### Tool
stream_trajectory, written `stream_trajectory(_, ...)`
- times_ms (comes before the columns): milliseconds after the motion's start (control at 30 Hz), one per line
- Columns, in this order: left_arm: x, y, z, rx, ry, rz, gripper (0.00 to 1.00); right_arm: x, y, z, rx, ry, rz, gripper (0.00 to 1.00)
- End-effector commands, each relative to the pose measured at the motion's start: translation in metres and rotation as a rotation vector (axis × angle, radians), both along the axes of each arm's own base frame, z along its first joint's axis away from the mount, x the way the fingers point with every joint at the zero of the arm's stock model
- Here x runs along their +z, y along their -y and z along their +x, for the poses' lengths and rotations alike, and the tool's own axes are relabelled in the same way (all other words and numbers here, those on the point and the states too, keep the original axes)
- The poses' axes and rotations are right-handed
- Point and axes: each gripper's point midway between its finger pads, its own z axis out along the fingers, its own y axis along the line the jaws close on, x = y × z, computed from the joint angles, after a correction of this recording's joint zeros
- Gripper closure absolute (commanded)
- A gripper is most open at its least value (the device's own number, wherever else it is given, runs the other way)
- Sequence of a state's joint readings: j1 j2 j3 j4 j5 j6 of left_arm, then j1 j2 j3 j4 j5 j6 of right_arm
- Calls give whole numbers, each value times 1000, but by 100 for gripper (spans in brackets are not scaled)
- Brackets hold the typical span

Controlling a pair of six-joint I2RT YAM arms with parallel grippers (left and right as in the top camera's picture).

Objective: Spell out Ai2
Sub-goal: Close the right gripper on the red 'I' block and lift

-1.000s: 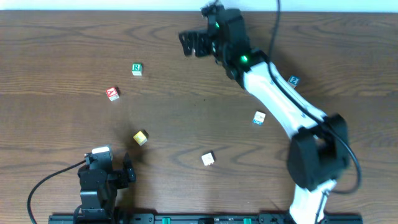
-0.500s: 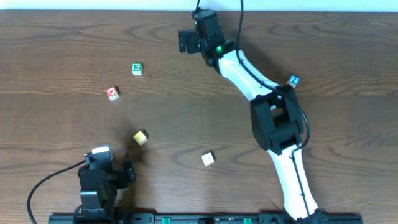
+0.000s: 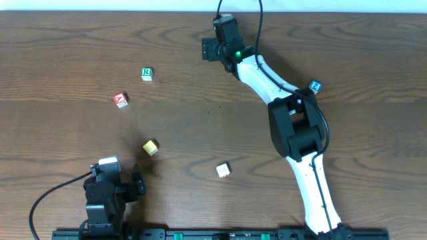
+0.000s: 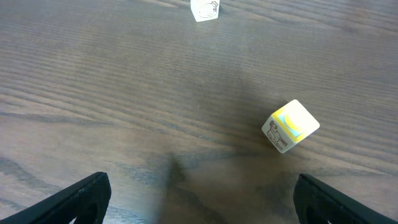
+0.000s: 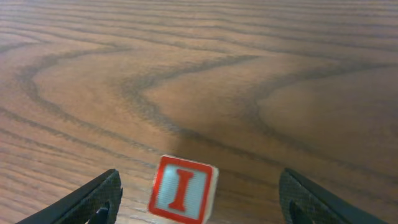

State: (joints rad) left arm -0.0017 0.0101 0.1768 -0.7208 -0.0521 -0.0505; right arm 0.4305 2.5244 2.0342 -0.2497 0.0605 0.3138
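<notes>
My right gripper (image 5: 199, 180) is open low over the far middle of the table (image 3: 209, 49). A red-framed block with the letter I (image 5: 183, 189) sits on the wood between its fingers, nearer the left finger and touching neither. The overhead view hides this block under the gripper. A red A block (image 3: 120, 100) lies at the left. A blue 2 block (image 3: 315, 86) lies at the right beside the right arm. My left gripper (image 4: 199, 186) is open and empty at the near left (image 3: 137, 185).
A green R block (image 3: 147, 73) lies far left. A yellow block (image 3: 151, 147) lies ahead of the left gripper and also shows in the left wrist view (image 4: 290, 126). A white block (image 3: 223, 171) lies near the front middle (image 4: 204, 9). The right arm's elbow (image 3: 293, 127) stands over the right middle.
The right arm has swung its elbow towards the middle and now covers a block seen there a second ago. Its gripper stayed at the far middle, shifting slightly right. The left arm has not moved.
</notes>
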Motion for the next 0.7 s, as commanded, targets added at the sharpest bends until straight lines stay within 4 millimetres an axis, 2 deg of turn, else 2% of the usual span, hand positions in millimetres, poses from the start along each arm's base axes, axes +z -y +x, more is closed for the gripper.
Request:
stream_trajectory(0,-7,0,-2,-4,-20,8,5,-9,-5,1,13,-16,17,17)
stream_trajectory(300,-7,0,-2,-4,-20,8,5,-18,-14,-5,29,-49,50,20)
stream_trajectory(367,-7,0,-2,-4,-20,8,5,-19,-15,-6,31,-51,50,24)
stream_trajectory(567,-7,0,-2,-4,-20,8,5,-23,-20,-10,40,-61,46,48)
stream_trajectory(667,-7,0,-2,-4,-20,8,5,-22,-20,-9,40,-56,49,53)
